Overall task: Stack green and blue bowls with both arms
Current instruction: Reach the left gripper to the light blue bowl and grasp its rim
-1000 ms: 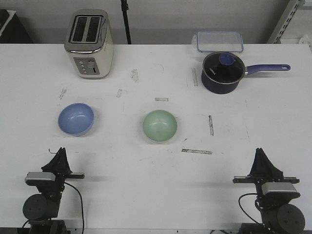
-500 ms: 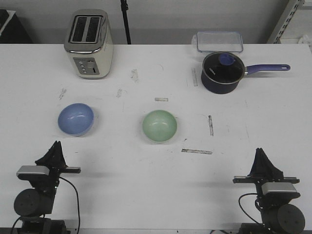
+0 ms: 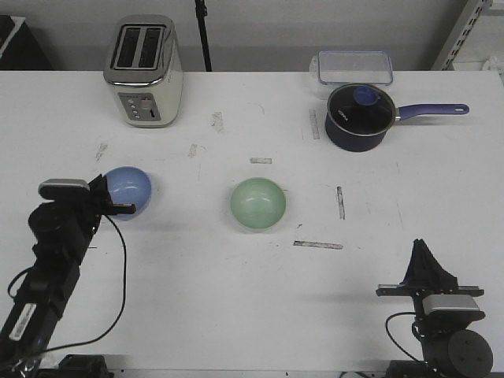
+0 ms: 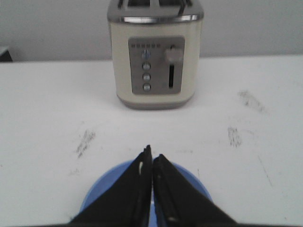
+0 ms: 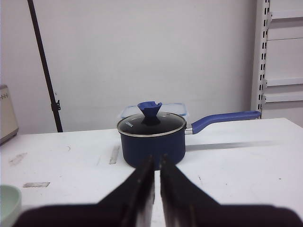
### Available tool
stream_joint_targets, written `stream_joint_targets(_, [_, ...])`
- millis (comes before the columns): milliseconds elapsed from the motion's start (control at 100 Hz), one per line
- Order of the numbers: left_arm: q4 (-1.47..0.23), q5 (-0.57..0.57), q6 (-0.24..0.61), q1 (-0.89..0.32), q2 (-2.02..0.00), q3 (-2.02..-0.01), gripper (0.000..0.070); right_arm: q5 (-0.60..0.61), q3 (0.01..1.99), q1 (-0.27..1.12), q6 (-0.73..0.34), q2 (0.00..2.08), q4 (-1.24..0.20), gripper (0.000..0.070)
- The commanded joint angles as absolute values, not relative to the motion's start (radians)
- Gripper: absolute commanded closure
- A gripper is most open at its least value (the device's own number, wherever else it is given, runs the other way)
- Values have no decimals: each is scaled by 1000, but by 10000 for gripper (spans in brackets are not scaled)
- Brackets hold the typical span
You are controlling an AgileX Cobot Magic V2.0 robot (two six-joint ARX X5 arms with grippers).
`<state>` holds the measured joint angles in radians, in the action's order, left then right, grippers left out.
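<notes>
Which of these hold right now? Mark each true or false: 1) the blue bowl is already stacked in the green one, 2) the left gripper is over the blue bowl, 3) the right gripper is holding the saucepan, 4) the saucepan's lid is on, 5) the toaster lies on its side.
1) False. The blue bowl and green bowl sit apart on the table.
2) True. The left gripper is over the blue bowl's near rim, jaws closed.
3) False. The right gripper is far from the saucepan, closed on nothing.
4) True.
5) False. The toaster stands upright.
</notes>
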<state>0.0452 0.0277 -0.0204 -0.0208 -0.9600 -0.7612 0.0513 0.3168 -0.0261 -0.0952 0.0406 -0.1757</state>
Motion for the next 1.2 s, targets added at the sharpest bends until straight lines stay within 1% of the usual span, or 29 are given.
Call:
stream_joint_targets(0, [-73,15,-17,-23,-1021,-867,699,52,316,-25,-108,38,-165,689])
stream_joint_targets(110, [-339,16,38,-9,-1126,-1022,698,52,316,-25,-108,38,-165,689])
stream_joint_targets(200, [-467,-5,107,14,-1200,-1129,698,52,316,-25,-108,38,-165,689])
stream_joint_targets(260, [-516,-39,187,43,-1245,-1188,698,52,316,-25,-108,38,-165,689])
stream_joint_targets(340, [-573,-104,263,96,-1289,-1242,698,52,316,-25,-108,38,-165,689])
stream_joint_targets(480, [-590,-272,271,187,-1347,-1274,698,51,316,-25,-108,38,-165,689])
stream_joint_targets(560, [-599,-292,273,228,-1377,-1274,693,52,316,-25,-108,38,-165,689])
stream_joint_targets(600, [-607,-291,274,248,-1394,-1274,672,52,316,-25,-108,38,-165,689])
stream_joint_targets(620, [-612,-291,274,257,-1404,-1274,646,52,316,-25,-108,38,-165,689])
stream_joint_targets(700, [-625,-290,272,279,-1438,-1274,482,52,316,-25,-108,38,-165,689])
stream_joint_targets(750, [-628,-290,271,283,-1460,-1274,408,52,316,-25,-108,38,-165,689])
stream_joint_targets(830, [-630,-288,270,285,-1493,-1274,346,52,316,-25,-108,38,-165,689])
stream_joint_targets(930, [-631,-276,270,285,-1533,-1274,237,52,316,-25,-108,38,-165,689])
stream_joint_targets(1090, [-636,-244,270,275,-1599,-1274,236,52,316,-25,-108,38,-165,689])
stream_joint_targets(1150, [-634,-244,270,272,-1621,-1274,276,51,316,-25,-108,38,-165,689])
stream_joint_targets(1190, [-633,-243,270,272,-1634,-1274,323,51,316,-25,-108,38,-165,689])
